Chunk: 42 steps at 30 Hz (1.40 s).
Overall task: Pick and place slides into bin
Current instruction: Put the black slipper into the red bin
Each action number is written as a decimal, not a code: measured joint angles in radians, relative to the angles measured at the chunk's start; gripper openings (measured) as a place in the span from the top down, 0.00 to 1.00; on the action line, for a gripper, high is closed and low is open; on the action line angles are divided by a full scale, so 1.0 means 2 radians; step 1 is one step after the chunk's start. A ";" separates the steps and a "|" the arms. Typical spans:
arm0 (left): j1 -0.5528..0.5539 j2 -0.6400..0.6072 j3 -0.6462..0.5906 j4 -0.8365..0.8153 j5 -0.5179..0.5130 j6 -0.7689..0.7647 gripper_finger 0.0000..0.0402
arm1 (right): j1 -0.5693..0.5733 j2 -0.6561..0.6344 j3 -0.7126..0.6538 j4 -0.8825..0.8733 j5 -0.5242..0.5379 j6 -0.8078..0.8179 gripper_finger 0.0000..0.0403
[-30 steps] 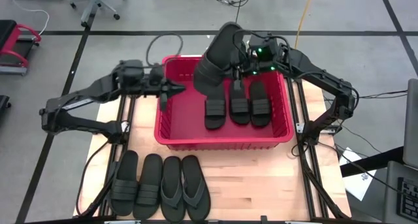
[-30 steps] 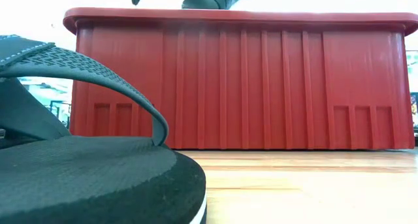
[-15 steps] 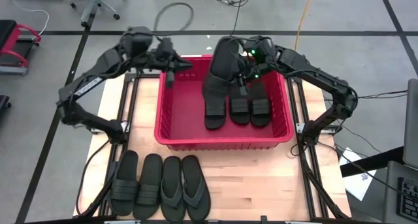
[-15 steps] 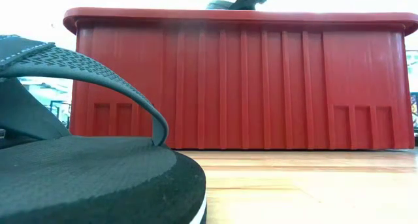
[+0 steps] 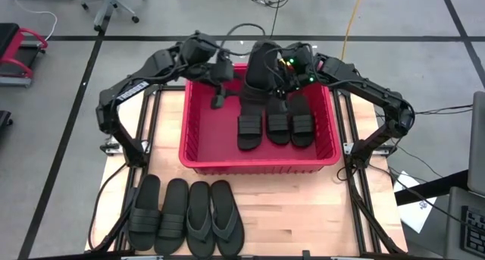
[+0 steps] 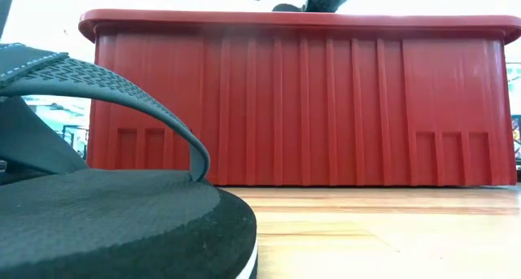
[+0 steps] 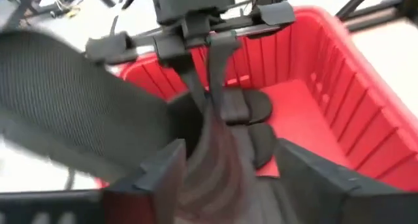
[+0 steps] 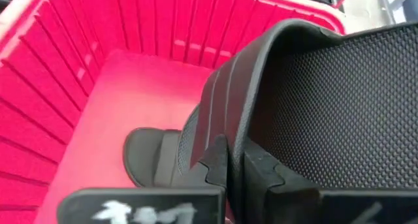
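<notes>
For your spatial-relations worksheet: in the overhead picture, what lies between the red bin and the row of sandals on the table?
Nothing: in the high view, bare wooden table separates the bin from the sandals.

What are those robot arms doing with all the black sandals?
They are putting slides into the red bin. The right hand is shut on the strap of one slide, holding it tilted over the bin's far end. The left hand is open, hanging over the bin beside it. Three slides already lie in the bin. Four more wait in a row on the table.
</notes>
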 joint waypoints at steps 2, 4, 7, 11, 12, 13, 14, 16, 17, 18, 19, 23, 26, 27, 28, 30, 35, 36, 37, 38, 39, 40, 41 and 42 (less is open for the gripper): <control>-0.004 0.014 0.017 -0.002 -0.015 0.021 0.34 | 0.001 0.003 0.000 -0.001 -0.001 -0.002 0.98; -0.005 0.025 0.030 -0.001 -0.030 0.038 0.29 | 0.003 0.003 0.000 0.001 -0.003 -0.004 0.98; -0.002 0.040 0.040 -0.008 -0.037 0.058 0.25 | 0.005 0.003 0.000 0.017 -0.003 0.001 0.98; -0.004 0.053 0.046 -0.012 -0.023 0.076 0.25 | 0.005 0.003 0.000 0.012 -0.002 0.013 0.98; -0.004 0.053 0.047 -0.013 -0.019 0.082 0.26 | 0.005 0.003 0.000 0.015 -0.002 0.013 0.98; -0.003 0.053 0.047 -0.019 -0.016 0.089 0.27 | 0.005 0.003 0.000 0.017 -0.003 0.014 0.98; -0.002 0.053 0.044 -0.020 -0.016 0.095 0.28 | 0.005 0.003 0.000 0.019 -0.003 0.017 0.98; -0.001 0.053 0.037 -0.020 -0.016 0.102 0.31 | 0.005 0.003 0.000 0.028 -0.003 0.022 0.98; -0.001 0.053 0.033 -0.021 -0.016 0.103 0.32 | 0.005 0.003 0.000 0.035 -0.003 0.023 0.98; -0.001 0.053 0.028 -0.022 -0.016 0.103 0.34 | 0.005 0.003 0.000 0.042 -0.003 0.024 0.98; -0.001 0.054 0.025 -0.023 -0.016 0.103 0.35 | 0.006 0.003 0.000 0.049 -0.005 0.024 0.98; -0.001 0.053 0.011 -0.020 -0.017 0.103 0.41 | 0.012 0.004 0.010 0.052 -0.042 0.034 0.98; -0.002 0.052 0.006 -0.021 -0.022 0.102 0.44 | 0.019 0.004 0.014 0.049 -0.035 0.035 0.98; -0.002 0.052 0.005 -0.021 -0.025 0.102 0.46 | 0.019 0.004 0.014 0.049 -0.032 0.036 0.98; -0.002 0.052 0.004 -0.020 -0.025 0.102 0.48 | 0.019 0.004 0.014 0.049 -0.030 0.037 0.98; -0.002 0.052 0.004 -0.020 -0.028 0.107 0.53 | 0.020 0.004 0.014 0.049 -0.027 0.039 0.98; -0.008 0.052 0.004 -0.023 -0.034 0.117 0.79 | 0.025 0.004 0.014 0.049 -0.023 0.039 0.98; -0.009 0.052 0.004 -0.024 -0.035 0.119 0.86 | 0.024 0.004 0.014 0.049 -0.022 0.040 0.98; -0.009 0.052 0.004 -0.024 -0.035 0.119 0.92 | 0.024 0.004 0.014 0.049 -0.022 0.042 0.98; -0.009 0.052 0.004 -0.024 -0.035 0.118 0.95 | 0.024 0.004 0.014 0.049 -0.021 0.043 0.98; -0.008 0.052 0.004 -0.024 -0.034 0.117 0.96 | 0.024 0.004 0.015 0.049 -0.020 0.046 0.98; -0.008 0.052 0.004 -0.024 -0.035 0.117 0.96 | 0.024 0.004 0.015 0.049 -0.020 0.048 0.98; -0.008 0.052 0.004 -0.024 -0.035 0.118 0.97 | 0.024 0.004 0.015 0.048 -0.020 0.049 0.98; -0.008 0.052 0.004 -0.023 -0.036 0.118 0.98 | 0.024 0.004 0.015 0.047 -0.020 0.050 0.98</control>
